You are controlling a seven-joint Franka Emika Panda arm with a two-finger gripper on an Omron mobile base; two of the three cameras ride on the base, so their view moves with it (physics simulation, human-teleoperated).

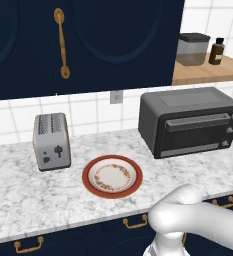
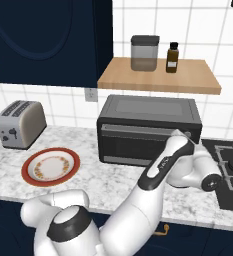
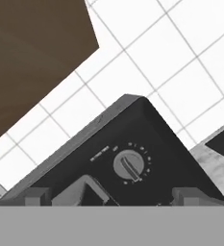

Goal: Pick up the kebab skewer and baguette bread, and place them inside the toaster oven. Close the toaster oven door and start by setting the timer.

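Gripper (image 3: pixel 113 197) gaping wide, gripping nothing, pointing at knob (image 3: pixel 128 166) at two o'clock on oven (image 1: pixel 188 125), sitting at two o'clock from plate (image 1: pixel 88 176); risking closing off-centre, slipping, leaving timer unset.

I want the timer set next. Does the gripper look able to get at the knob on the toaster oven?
Probably yes. In the hand view the gripper is open and looks straight at a knob on the toaster oven, with nothing between them. The oven door is shut.
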